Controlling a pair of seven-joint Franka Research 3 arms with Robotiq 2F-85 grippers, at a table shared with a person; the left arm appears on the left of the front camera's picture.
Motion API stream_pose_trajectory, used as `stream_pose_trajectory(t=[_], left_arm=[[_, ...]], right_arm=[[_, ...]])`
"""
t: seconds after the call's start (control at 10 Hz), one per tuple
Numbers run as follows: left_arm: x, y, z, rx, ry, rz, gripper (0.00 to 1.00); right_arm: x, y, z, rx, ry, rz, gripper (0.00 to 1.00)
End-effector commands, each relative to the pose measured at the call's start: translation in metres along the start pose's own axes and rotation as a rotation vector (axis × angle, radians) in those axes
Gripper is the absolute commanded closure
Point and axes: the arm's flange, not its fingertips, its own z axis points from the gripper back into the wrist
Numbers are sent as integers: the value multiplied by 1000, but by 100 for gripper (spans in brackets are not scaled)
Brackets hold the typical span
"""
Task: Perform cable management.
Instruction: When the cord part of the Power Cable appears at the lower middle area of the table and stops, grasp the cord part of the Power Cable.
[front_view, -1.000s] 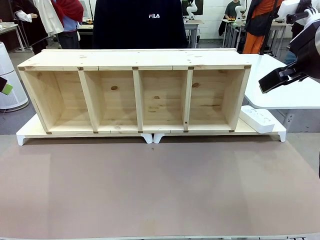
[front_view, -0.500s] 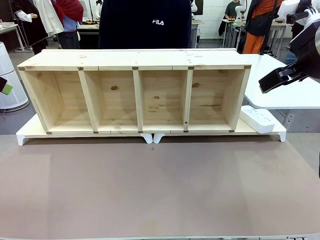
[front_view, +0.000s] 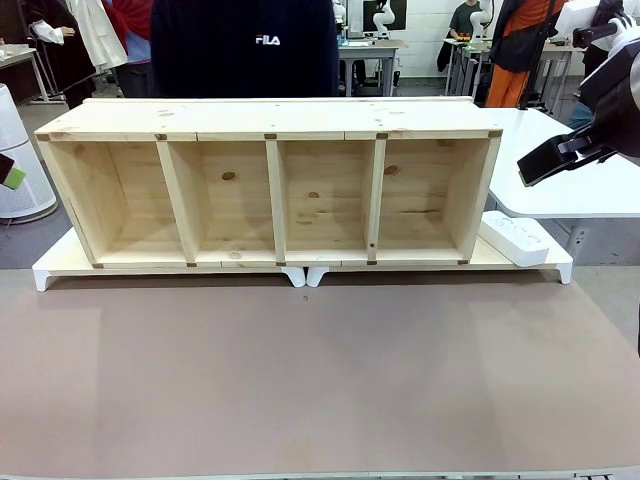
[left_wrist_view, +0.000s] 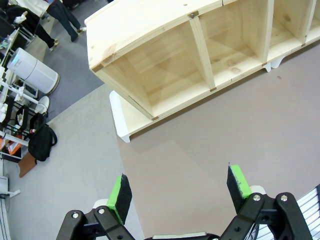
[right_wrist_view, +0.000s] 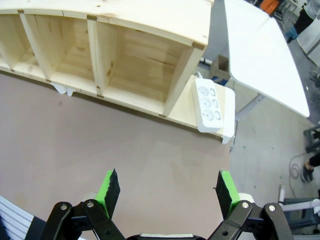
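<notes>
Evidently neither arm has anything in hand. The left gripper (left_wrist_view: 179, 192) hangs with its green pads (left_wrist_view: 120, 196) spread wide and nothing between them, and the right gripper (right_wrist_view: 167, 192) is spread the same way, equally bare. Ahead of both sets of fingertips lies the brown table (front_view: 320, 380). Beyond that stands the long wooden shelf (front_view: 270, 130), its four open compartments facing the grippers. Where the cable lies, which way it runs and how it looks cannot be told from these views. Possibly it is behind the shelf, on the side of the person (front_view: 245, 50) standing there. The white power strip (right_wrist_view: 207, 102) sits just beside the shelf's end, ahead of the right gripper and a little to one side, well apart from the left one. If the cable is meant to end at that strip, the right arm looks the nearer to it.
</notes>
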Motion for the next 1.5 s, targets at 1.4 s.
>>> stream_pose_trajectory(t=[1.4], left_arm=[[0, 0, 1, 4, -4, 0, 0]], right_arm=[[0, 0, 0, 0, -2, -1, 0]])
